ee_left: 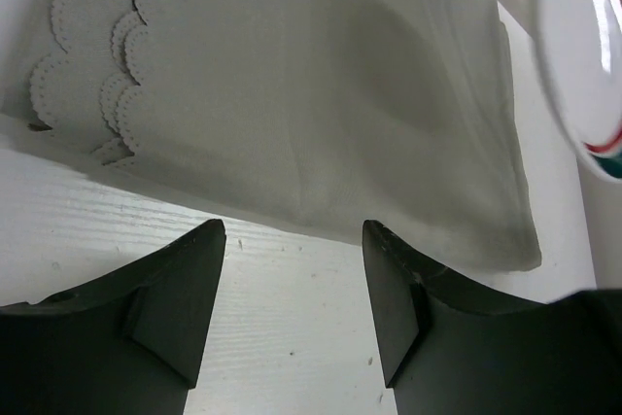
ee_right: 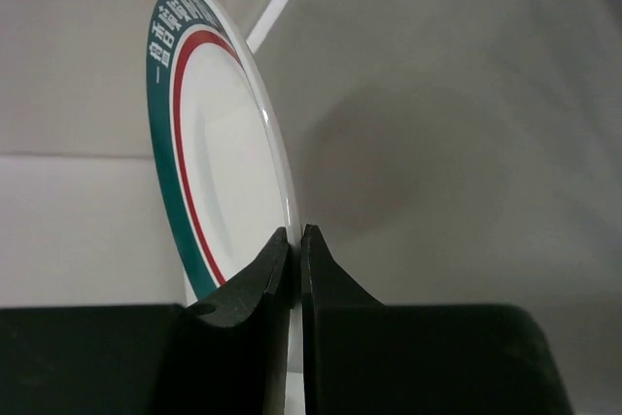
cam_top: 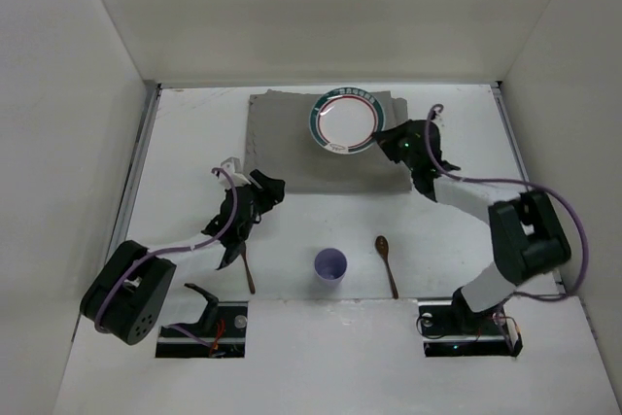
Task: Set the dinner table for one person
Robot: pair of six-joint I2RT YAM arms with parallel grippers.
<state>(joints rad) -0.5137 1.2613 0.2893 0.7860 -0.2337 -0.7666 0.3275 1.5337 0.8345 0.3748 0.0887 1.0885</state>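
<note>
Two grippers: we see the right gripper (ee_right: pixel 294 235) clamped on the rim of the plate (cam_top: pixel 343 121) — white characters on its green band, unreadable to us — over the grey placemat (cam_top: pixel 292 153) at upper centre of the dinner table (cam_top: pixel 190 143). The left gripper (ee_left: pixel 292 227), jaws apart, sits near the placemat's lower-left edge; cup (cam_top: pixel 330 264) and spoon (cam_top: pixel 387 264) lie lower centre.

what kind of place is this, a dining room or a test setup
Most likely a lab test cell, not a dining room: bare white walls box in the dinner table, the left arm and right arm are bolted at its near edge, and a plate and cup serve as props.
</note>
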